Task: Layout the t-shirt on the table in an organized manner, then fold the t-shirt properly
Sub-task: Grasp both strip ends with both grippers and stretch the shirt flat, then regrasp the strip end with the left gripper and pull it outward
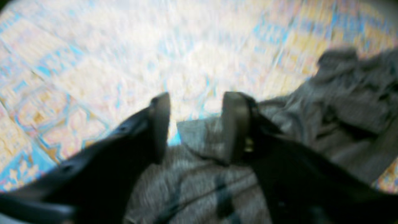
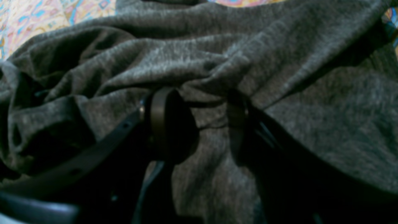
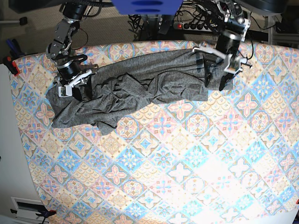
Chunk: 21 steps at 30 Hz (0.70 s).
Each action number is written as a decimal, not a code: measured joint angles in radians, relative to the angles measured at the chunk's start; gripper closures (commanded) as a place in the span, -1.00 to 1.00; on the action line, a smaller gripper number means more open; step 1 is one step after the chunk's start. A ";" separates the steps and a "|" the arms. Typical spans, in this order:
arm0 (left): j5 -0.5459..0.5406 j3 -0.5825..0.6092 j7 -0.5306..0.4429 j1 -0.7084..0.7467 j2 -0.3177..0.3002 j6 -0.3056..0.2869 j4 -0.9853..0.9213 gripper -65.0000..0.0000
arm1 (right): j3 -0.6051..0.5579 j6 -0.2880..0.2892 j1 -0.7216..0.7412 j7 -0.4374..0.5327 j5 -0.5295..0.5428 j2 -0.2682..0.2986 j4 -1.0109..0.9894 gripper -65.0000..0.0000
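The charcoal-grey t-shirt (image 3: 140,86) lies crumpled in a long band across the back of the table (image 3: 177,158), from the left to the right. My left gripper (image 1: 197,124) is open well above the shirt's right end; a corner of the t-shirt (image 1: 199,137) lies loose under the gap, and the view is blurred. In the base view this left gripper (image 3: 216,77) hangs over that end. My right gripper (image 2: 197,123) stands with jaws apart, fingers hovering above wrinkled t-shirt (image 2: 279,93) cloth, with a small pucker just beyond the tips. In the base view the right gripper (image 3: 71,87) sits over the shirt's left end.
Cables and a power strip (image 3: 196,24) lie behind the table's back edge. An orange clamp (image 3: 13,65) grips the table's left edge, beyond which there is a white surface (image 3: 11,154). Patterned cloth fills the front half.
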 measured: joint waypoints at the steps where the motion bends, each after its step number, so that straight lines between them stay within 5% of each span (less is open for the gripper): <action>1: 0.000 0.000 0.050 -0.016 0.000 0.000 0.000 0.13 | 0.000 0.000 0.000 0.000 0.000 0.000 0.000 0.21; 9: -0.002 0.000 0.366 -0.154 0.000 0.000 0.000 0.64 | 0.000 0.000 -0.031 0.015 0.011 0.002 0.007 0.21; 12: 0.073 -0.002 0.452 -0.182 0.000 -0.008 0.000 0.70 | 0.000 0.000 -0.029 0.011 0.011 0.004 0.007 0.21; 15: 0.171 -0.002 0.465 -0.230 0.000 -0.006 0.000 0.59 | 0.000 0.005 -0.030 0.007 0.008 0.018 0.007 0.21; 21: 0.254 -0.001 0.467 -0.270 0.000 -0.007 0.000 0.04 | 0.000 0.005 -0.031 0.008 0.007 0.019 0.007 0.21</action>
